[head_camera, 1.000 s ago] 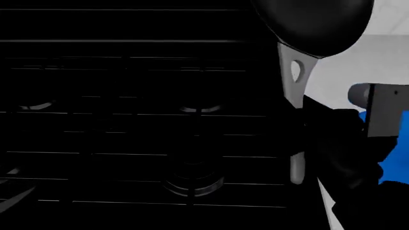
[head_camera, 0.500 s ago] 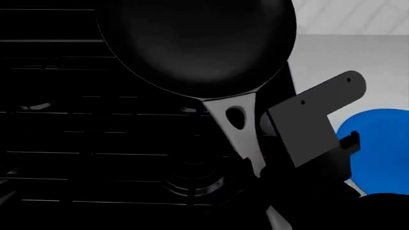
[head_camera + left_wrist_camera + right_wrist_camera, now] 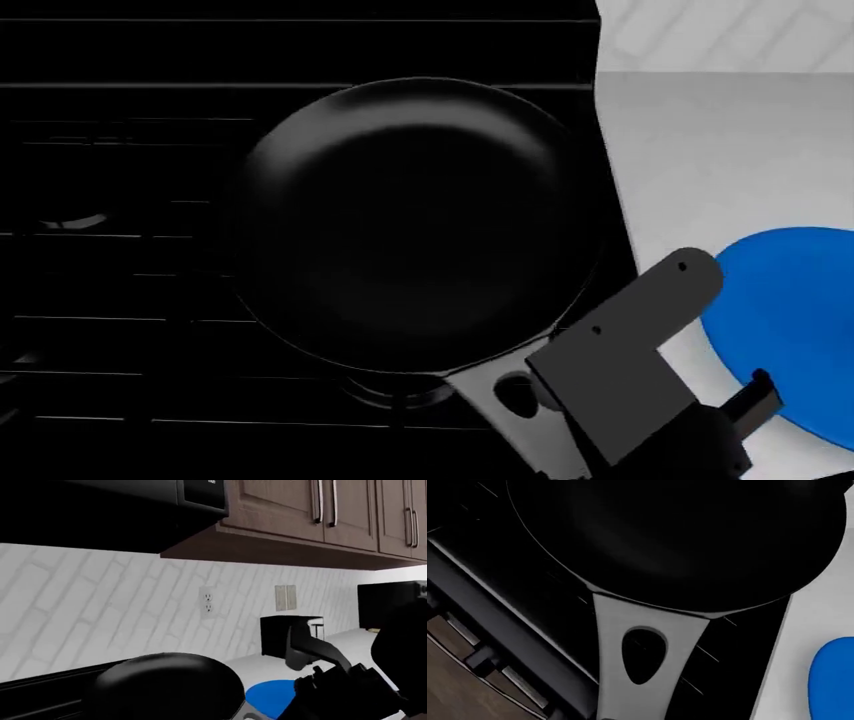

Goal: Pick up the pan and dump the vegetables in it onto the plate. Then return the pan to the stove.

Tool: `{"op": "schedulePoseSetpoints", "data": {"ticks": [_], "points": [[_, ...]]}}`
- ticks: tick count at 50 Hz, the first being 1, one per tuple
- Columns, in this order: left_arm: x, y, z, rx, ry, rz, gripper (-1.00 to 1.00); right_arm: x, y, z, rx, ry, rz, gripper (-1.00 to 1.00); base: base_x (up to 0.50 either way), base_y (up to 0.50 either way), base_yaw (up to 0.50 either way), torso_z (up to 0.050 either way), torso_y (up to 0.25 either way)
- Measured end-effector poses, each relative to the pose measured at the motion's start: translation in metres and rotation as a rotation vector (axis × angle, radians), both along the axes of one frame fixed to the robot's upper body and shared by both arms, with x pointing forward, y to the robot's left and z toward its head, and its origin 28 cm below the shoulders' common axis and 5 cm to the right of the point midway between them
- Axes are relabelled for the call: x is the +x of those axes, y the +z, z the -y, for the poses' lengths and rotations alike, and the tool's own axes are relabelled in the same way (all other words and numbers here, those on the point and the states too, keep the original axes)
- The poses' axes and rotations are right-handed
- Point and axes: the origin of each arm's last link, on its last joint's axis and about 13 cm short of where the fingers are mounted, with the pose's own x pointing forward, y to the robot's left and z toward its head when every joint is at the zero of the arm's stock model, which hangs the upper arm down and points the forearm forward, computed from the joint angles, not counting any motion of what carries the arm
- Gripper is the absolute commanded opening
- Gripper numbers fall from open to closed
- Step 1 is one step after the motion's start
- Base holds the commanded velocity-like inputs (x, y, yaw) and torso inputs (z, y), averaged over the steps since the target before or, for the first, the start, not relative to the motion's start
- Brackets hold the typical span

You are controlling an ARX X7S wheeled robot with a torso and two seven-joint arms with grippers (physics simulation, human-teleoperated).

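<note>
The black pan [image 3: 414, 220] sits level over the right side of the stove [image 3: 120, 300], and its inside looks empty. I cannot tell if it rests on the grates. Its grey handle [image 3: 527, 440], with the teardrop hole, points toward me. My right gripper [image 3: 567, 450] is shut on the handle's end. The right wrist view shows the pan [image 3: 680, 535] and handle [image 3: 627, 615] close up. The blue plate [image 3: 787, 320] lies on the counter to the right, partly cut off. It also shows in the left wrist view [image 3: 270, 695]. The pepper is out of view. My left gripper is not seen.
A light grey counter [image 3: 721, 150] runs to the right of the stove. A black appliance [image 3: 290, 635] stands against the white tiled wall, under brown cabinets [image 3: 280, 500]. A front burner [image 3: 400, 392] peeks out below the pan. The stove's front edge with knobs [image 3: 474, 655] is near.
The pan was tilted high at the right. It has swung left and down over the stove and is now level, its handle toward me, with my right gripper on it throughout.
</note>
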Motion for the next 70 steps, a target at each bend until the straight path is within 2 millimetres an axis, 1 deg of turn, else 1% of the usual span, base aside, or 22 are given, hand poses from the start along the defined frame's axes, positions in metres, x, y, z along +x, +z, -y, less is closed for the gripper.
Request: {"op": "schedulePoseSetpoints", "data": {"ticks": [5,10,21,27,36,46,55,61,62,70], "points": [[-0.001,-0.001,-0.001,-0.007,-0.001,-0.002,1.0,-0.002,-0.005,-0.001,-0.022,0.014,-0.042,-1.0,0.0,0.0,0.0,0.0,0.002],[-0.002,-0.002,-0.001,-0.012,-0.001,-0.004,1.0,0.001,-0.009,-0.004,-0.05,0.031,-0.079,-1.0,0.0,0.0,0.0,0.0,0.004],[-0.004,-0.004,-0.002,-0.02,-0.003,-0.012,1.0,0.019,-0.017,-0.012,-0.093,0.075,-0.135,-1.0,0.0,0.0,0.0,0.001,0.002],[-0.005,-0.004,-0.002,-0.022,0.0,-0.012,1.0,0.03,-0.024,-0.016,-0.091,0.089,-0.157,-1.0,0.0,0.0,0.0,0.002,0.004],[-0.005,-0.004,-0.003,-0.02,0.002,-0.011,1.0,0.043,-0.035,-0.02,-0.056,0.1,-0.184,-1.0,0.0,0.0,0.0,0.0,0.002],[-0.005,-0.004,-0.003,-0.016,0.004,-0.01,1.0,0.059,-0.051,-0.019,0.02,0.077,-0.193,-1.0,0.0,0.0,0.0,0.001,0.002],[-0.005,-0.005,-0.003,-0.014,0.008,-0.012,1.0,0.071,-0.057,-0.019,0.074,0.062,-0.181,-1.0,0.0,0.0,0.0,0.0,0.001],[-0.005,-0.005,-0.003,-0.015,0.009,-0.015,1.0,0.075,-0.058,-0.02,0.075,0.052,-0.174,-1.0,0.0,0.0,0.0,0.0,0.002],[-0.005,-0.006,-0.003,-0.015,0.01,-0.016,1.0,0.075,-0.058,-0.021,0.073,0.05,-0.173,1.0,0.0,0.0,0.0,0.0,0.0],[-0.007,-0.008,-0.002,-0.018,0.006,-0.027,1.0,0.071,-0.04,-0.022,0.085,0.01,-0.039,1.0,0.0,0.0,0.0,0.001,0.0]]}}
